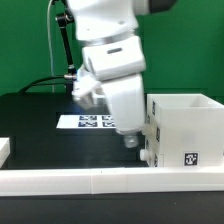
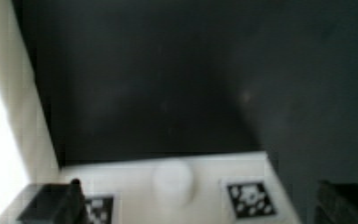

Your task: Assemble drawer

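Observation:
The white drawer housing (image 1: 186, 128) stands at the exterior view's right, with a tag on its front face. My gripper (image 1: 130, 142) hangs just beside its left face, where small white knobs (image 1: 150, 155) stick out. In the wrist view a white tray front (image 2: 149, 170) with a round knob (image 2: 172, 180) and two square tags lies between my fingers. My gripper (image 2: 197, 205) is open, one dark finger (image 2: 51, 202) on each side of the tray front, holding nothing. Whether a finger touches the tray is too blurred to tell.
The marker board (image 1: 92, 122) lies flat on the black table behind my arm. A long low white rail (image 1: 90, 181) runs along the front edge, and also shows in the wrist view (image 2: 2, 100). A small white piece (image 1: 4, 150) sits at the exterior view's left edge.

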### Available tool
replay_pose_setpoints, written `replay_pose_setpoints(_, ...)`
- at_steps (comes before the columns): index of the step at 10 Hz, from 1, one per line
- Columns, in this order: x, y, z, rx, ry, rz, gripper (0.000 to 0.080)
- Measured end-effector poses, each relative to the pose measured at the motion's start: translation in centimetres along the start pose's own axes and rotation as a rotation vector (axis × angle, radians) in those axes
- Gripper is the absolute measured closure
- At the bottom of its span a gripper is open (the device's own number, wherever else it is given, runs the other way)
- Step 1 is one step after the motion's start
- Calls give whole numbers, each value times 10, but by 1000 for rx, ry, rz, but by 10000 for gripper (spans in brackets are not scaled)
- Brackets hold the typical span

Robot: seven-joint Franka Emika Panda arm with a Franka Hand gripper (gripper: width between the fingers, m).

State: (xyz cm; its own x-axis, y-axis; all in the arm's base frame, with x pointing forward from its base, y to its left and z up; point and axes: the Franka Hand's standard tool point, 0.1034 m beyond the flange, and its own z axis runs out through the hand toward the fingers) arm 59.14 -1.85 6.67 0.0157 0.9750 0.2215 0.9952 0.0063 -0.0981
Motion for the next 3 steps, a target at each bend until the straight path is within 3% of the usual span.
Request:
replay_pose_setpoints(1, -7, -2, -10, -15, -7, 12, 150)
replay_pose_setpoints(3, -5, -4, -5, -7, -4, 13, 150)
